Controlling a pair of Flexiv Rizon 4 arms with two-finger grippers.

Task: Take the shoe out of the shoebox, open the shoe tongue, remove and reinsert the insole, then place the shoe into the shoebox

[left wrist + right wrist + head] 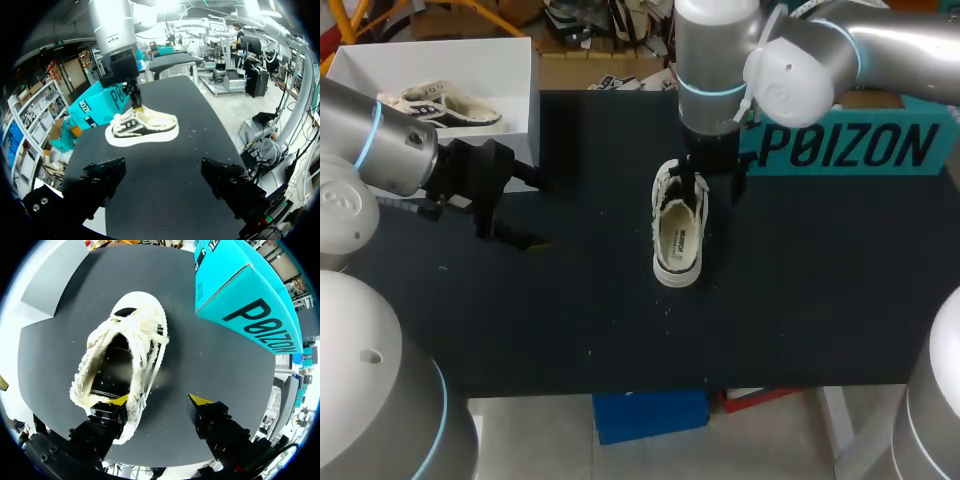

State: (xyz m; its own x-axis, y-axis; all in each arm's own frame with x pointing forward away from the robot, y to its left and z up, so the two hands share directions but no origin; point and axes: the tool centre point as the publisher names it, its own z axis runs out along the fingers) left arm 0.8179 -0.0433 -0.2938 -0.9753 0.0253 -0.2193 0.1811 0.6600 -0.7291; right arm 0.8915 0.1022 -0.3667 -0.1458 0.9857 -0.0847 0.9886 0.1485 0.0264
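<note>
Sneaker in white fleece and black canvas standing outside the box

The sneaker stands upright on its white sole near the middle of the black table. Its opening faces up, and in the head view the pale insole shows inside. The open white cardboard shoebox sits at the table's far left corner, well apart from the sneaker, with a second sneaker lying in it. A teal box with black lettering lies at the far right, near the sneaker but not touching it.

The right gripper hangs over the end of the sneaker that points toward the far edge of the table. Its fingers are parted. One yellow tip is at the fleece rim on the sneaker's side, and the other is over bare table beside the shoe. It grips nothing, and I cannot tell whether the first tip touches the fleece.

The left gripper hovers over the table just beside the shoebox's near corner, well apart from the sneaker. Its fingers are spread wide with nothing between them.
</note>
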